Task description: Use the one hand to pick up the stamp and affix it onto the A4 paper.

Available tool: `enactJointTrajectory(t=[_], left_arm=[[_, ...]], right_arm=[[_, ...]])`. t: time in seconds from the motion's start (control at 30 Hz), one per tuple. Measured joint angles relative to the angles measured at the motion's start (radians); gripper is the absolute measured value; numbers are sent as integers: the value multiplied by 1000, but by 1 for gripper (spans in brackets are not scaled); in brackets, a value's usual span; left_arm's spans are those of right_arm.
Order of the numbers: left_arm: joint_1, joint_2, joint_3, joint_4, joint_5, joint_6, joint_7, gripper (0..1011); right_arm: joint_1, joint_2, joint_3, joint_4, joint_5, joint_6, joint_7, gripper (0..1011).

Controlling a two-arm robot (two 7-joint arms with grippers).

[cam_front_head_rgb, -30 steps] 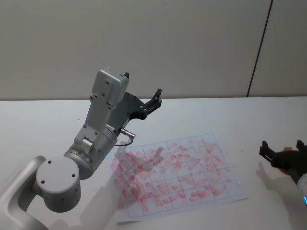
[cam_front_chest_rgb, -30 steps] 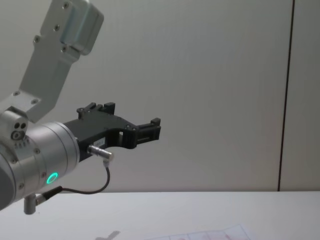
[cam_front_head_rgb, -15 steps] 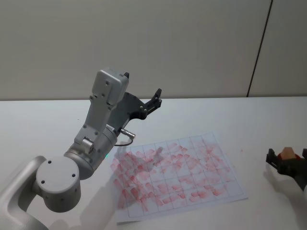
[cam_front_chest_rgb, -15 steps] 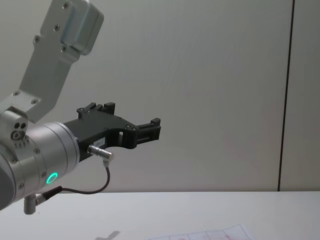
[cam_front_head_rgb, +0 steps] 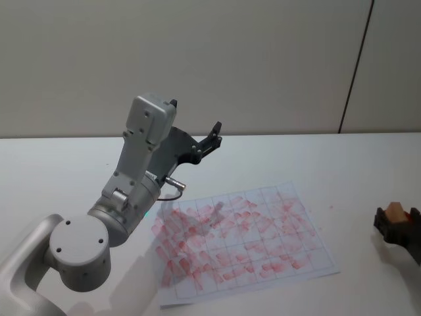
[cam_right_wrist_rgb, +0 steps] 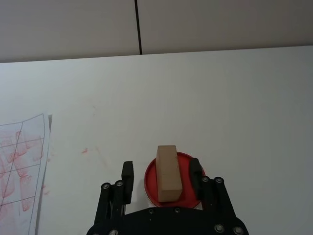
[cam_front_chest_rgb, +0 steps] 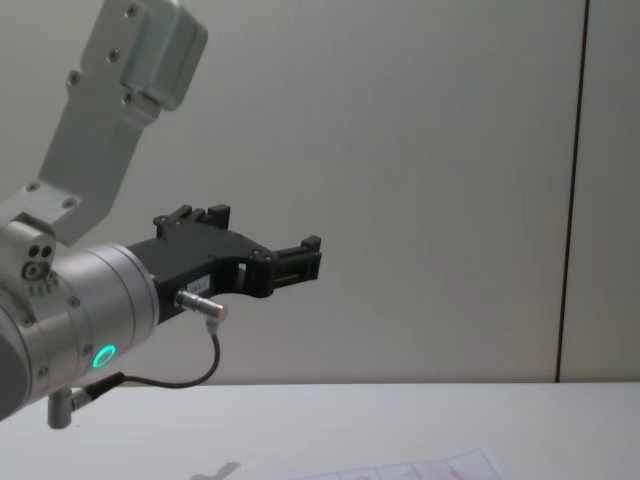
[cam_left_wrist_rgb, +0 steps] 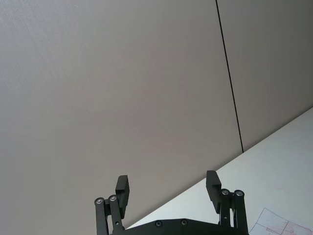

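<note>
The stamp [cam_right_wrist_rgb: 167,172], a tan wooden block standing on a round red base, sits on the white table at the far right [cam_front_head_rgb: 395,211]. My right gripper [cam_right_wrist_rgb: 162,172] straddles it, open, one black finger on each side and neither touching the wooden block; in the head view it is at the right edge [cam_front_head_rgb: 396,221]. The A4 paper [cam_front_head_rgb: 243,237], a white sheet with a grid full of red marks, lies flat mid-table, to the left of the stamp [cam_right_wrist_rgb: 19,161]. My left gripper [cam_front_head_rgb: 195,116] is held high above the table, open and holding nothing [cam_left_wrist_rgb: 167,188].
The left arm's large silver links [cam_front_head_rgb: 141,151] rise over the paper's left side. Bare white table [cam_right_wrist_rgb: 220,98] stretches beyond the stamp up to the beige wall. A strip of table separates the paper's right edge from the stamp.
The right gripper has slid toward the right edge of the head view, and its fingers stand narrower around the stamp. The left arm has not moved.
</note>
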Motion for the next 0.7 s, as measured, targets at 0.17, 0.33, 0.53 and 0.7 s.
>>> enactJointTrajectory(t=[0.17,0.33,0.53,0.7], left_arm=[[0,0,0,0,0,0,0,1001],[0,0,0,0,0,0,0,1002],[0,0,0,0,0,0,0,1001],[0,0,0,0,0,0,0,1001]], right_arm=[[3,0,5,13,0,1,4,547],[3,-1,9,18,-1,6,4,407],[2,-2,13,20,-4,13,-2,225],[-1,-3,16,15,-8,15,-8,218]])
